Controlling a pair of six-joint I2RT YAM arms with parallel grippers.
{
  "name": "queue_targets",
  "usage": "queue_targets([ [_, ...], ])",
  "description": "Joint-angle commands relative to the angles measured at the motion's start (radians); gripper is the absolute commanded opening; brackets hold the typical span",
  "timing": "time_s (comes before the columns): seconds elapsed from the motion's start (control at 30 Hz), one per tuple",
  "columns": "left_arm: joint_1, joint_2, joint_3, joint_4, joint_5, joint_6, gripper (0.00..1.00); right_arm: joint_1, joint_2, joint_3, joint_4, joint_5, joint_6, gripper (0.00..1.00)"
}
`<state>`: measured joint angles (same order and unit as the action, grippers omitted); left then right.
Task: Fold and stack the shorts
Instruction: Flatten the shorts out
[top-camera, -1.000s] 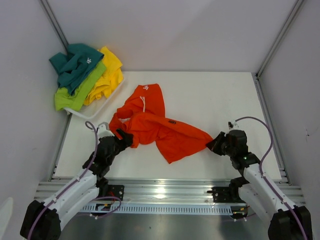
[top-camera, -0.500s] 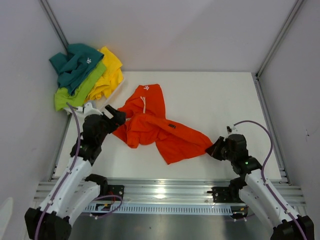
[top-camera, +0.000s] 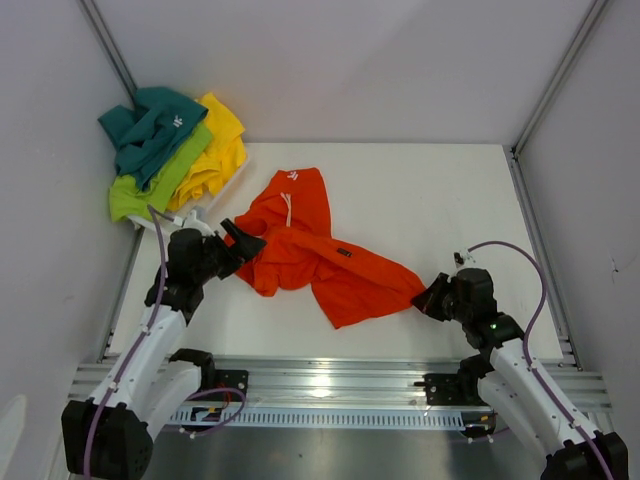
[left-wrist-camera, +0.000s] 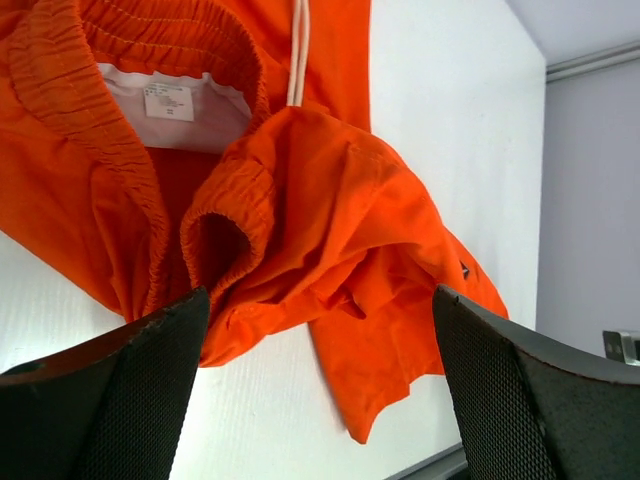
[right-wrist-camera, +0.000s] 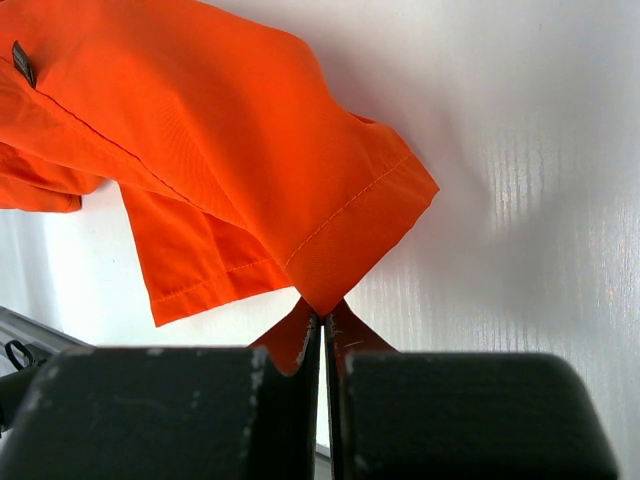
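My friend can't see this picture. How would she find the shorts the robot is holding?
Look at the big white table. One pair of shorts lies crumpled in its middle, with the right gripper pinching a corner. It alone is bright orange; the other shorts, teal, green and yellow, are heaped at the back left corner.

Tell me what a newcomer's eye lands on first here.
The crumpled bright orange fabric shorts sprawl across the white table, one leg corner pinched in the shut right gripper while the open left gripper hovers at the waistband end. In the far left corner sits a heap of teal, lime and yellow shorts.
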<state>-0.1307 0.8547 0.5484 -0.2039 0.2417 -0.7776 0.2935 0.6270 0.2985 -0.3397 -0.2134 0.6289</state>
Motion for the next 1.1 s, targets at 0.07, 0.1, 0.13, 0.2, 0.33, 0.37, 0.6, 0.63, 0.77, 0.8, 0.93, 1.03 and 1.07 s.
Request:
queue_targets([
  [0.07, 0.006, -0.046, -0.025, 0.038, 0.053, -0.041, 0.92, 0.006, -0.015, 0.005, 0.001, 0.012, 0.000, 0.00],
  [0.1, 0.006, -0.037, -0.024, 0.053, 0.068, -0.045, 0.92, 0.006, -0.013, 0.005, 0.001, 0.011, -0.003, 0.00],
  [0.13, 0.006, -0.010, -0.024, 0.060, 0.073, -0.048, 0.91, 0.007, -0.012, 0.005, 0.002, 0.012, -0.003, 0.00],
  [0.2, 0.006, 0.016, -0.025, 0.089, 0.082, -0.045, 0.88, 0.006, -0.012, 0.007, 0.004, 0.012, -0.003, 0.00],
  [0.33, 0.006, 0.063, -0.038, 0.133, 0.062, -0.049, 0.87, 0.006, -0.015, 0.007, 0.001, 0.011, -0.003, 0.00],
  [0.37, 0.006, 0.078, -0.041, 0.144, 0.065, -0.052, 0.87, 0.006, -0.015, 0.008, -0.001, 0.012, -0.003, 0.00],
  [0.6, 0.006, 0.113, -0.050, 0.190, 0.047, -0.057, 0.83, 0.007, -0.027, 0.005, -0.009, 0.009, -0.003, 0.00],
  [0.63, 0.006, 0.116, -0.051, 0.196, 0.044, -0.058, 0.83, 0.006, -0.030, 0.005, -0.009, 0.008, -0.003, 0.00],
  [0.77, 0.006, 0.144, -0.058, 0.257, 0.021, -0.072, 0.76, 0.007, -0.032, 0.004, -0.007, 0.006, -0.003, 0.00],
  [0.8, 0.006, 0.150, -0.067, 0.273, 0.008, -0.086, 0.74, 0.007, -0.033, 0.004, -0.008, 0.006, -0.001, 0.00],
  [0.93, 0.006, 0.187, -0.108, 0.376, -0.009, -0.121, 0.56, 0.007, -0.039, 0.002, -0.008, 0.003, -0.003, 0.00],
  [1.03, 0.006, 0.230, -0.105, 0.405, -0.015, -0.123, 0.52, 0.006, -0.044, 0.001, -0.009, 0.003, -0.001, 0.00],
  [1.07, 0.006, 0.250, -0.097, 0.399, -0.025, -0.123, 0.48, 0.006, -0.044, 0.001, -0.009, 0.003, -0.001, 0.00],
])
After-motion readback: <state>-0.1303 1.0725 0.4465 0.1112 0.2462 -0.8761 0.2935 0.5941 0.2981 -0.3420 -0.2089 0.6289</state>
